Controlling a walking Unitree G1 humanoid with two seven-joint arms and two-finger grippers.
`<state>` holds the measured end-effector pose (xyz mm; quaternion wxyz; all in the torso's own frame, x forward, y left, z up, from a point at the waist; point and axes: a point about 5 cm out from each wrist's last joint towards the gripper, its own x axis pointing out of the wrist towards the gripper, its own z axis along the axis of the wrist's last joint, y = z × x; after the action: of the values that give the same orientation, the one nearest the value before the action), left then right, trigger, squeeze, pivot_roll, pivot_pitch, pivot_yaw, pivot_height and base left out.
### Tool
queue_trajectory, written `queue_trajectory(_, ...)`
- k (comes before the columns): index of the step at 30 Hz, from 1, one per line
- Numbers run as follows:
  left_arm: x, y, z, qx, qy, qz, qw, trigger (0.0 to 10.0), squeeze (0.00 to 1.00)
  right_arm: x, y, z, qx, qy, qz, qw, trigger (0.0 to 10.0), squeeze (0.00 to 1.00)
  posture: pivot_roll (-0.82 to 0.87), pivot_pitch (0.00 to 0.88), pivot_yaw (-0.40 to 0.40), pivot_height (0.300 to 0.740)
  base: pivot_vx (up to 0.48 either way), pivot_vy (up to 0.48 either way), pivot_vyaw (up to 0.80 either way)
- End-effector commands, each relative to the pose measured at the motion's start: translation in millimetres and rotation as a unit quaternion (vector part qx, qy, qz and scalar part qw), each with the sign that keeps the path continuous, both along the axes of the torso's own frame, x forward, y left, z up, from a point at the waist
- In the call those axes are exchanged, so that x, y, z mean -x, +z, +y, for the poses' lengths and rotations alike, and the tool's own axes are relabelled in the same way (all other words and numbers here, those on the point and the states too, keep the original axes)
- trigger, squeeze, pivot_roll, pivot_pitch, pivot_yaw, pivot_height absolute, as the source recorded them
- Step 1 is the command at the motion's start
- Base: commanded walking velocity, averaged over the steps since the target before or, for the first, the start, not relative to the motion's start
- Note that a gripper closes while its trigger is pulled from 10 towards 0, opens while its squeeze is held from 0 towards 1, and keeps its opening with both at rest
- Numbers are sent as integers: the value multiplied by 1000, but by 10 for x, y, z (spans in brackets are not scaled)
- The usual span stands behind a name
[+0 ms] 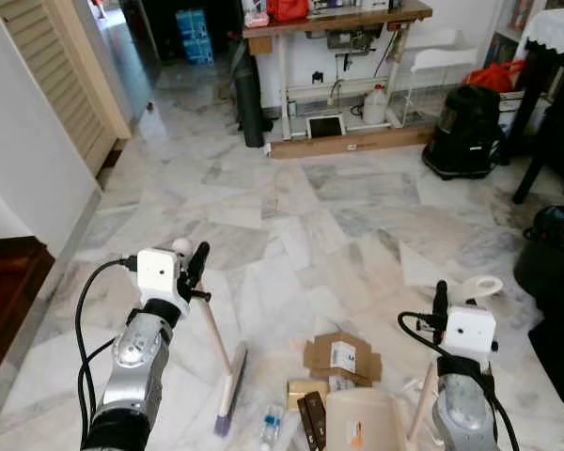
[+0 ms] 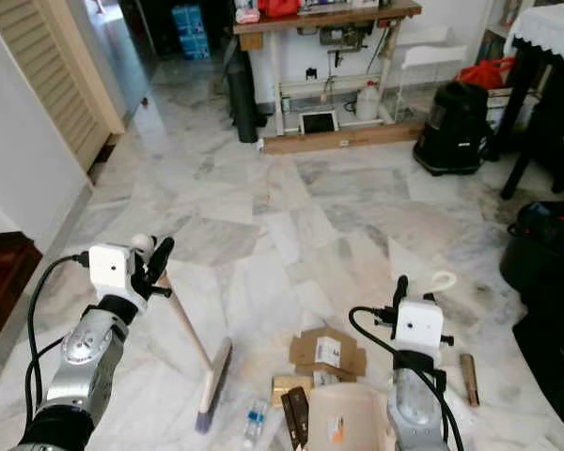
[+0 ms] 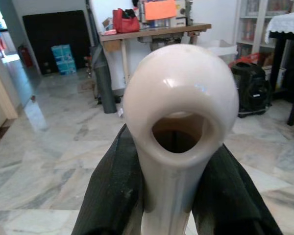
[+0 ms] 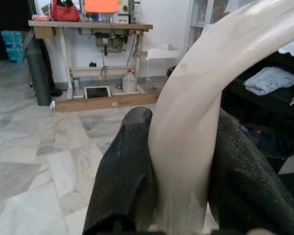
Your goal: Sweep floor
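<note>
Evidently set for sweeping, the left gripper (image 1: 195,268) is clamped on the cream plastic broom handle (image 1: 212,331), slanting its purple-bristled head (image 1: 229,393) toward cardboard scraps (image 1: 341,357), while the right gripper (image 1: 441,303) grips the cream plastic dustpan's handle (image 4: 201,117), keeping its pan (image 1: 362,421) nearby.

Glossy grey-veined marble floor (image 1: 338,207) stretched ahead; wooden-topped white-legged workbench (image 1: 334,23) stood far off; louvred cream door (image 1: 61,70) leftward; black canister vacuum (image 1: 465,132) rightward.
</note>
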<state>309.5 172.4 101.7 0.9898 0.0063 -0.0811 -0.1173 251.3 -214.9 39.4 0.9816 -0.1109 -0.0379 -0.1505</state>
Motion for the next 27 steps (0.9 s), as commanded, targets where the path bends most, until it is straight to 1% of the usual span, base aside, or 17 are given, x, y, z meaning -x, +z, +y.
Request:
queue_trajectory(1, -46, 154, -16, -5, -14, -26, 1000, 10000, 0, 21, -34, 40, 6, 8, 4, 1000, 10000, 0, -45, 0, 129, 740, 0, 0, 0)
queue_trajectory(6, -74, 200, -28, -8, -25, -26, 999, 10000, 0, 66, -107, 15, 17, 5, 18, 1000, 10000, 0, -36, 0, 127, 740, 0, 0, 0)
queue_trajectory(8, -98, 250, -42, -1, -25, -31, 999, 10000, 0, 78, -83, -35, 28, -2, 13, 1000, 10000, 0, -40, 0, 124, 740, 0, 0, 0)
queue_trajectory(12, -106, 262, -60, 1, -28, -32, 999, 10000, 0, 75, -64, -62, 32, -4, 8, 999, 10000, 0, -45, 0, 122, 740, 0, 0, 0)
queue_trajectory(16, -115, 270, -117, 5, -33, -31, 999, 10000, 0, 79, -81, -93, 39, -3, 12, 999, 10000, 0, -35, 0, 117, 740, 0, 0, 0)
queue_trajectory(17, -116, 278, -133, 11, -34, -32, 999, 10000, 0, 87, -104, -88, 40, -3, 17, 999, 10000, 0, -33, 0, 117, 740, 0, 0, 0)
queue_trajectory(19, -147, 342, -121, 38, -22, -36, 998, 10000, 0, 89, -127, -51, 38, 0, 22, 999, 10000, 0, -23, 0, 114, 740, 0, 0, 0)
queue_trajectory(23, -189, 384, -106, 53, -13, -35, 998, 10000, 0, 84, -140, -7, 35, 4, 23, 999, 10000, 0, -17, 0, 117, 740, 0, 0, 0)
queue_trajectory(24, -211, 402, -105, 64, -11, -34, 997, 10000, 0, 82, -147, 12, 33, 6, 24, 999, 10000, 0, -14, 0, 119, 740, 0, 0, 0)
queue_trajectory(27, -231, 417, -109, 73, -15, -31, 997, 10000, 0, 76, -151, 33, 32, 7, 23, 999, 10000, 0, -6, 0, 123, 740, 0, 0, 0)
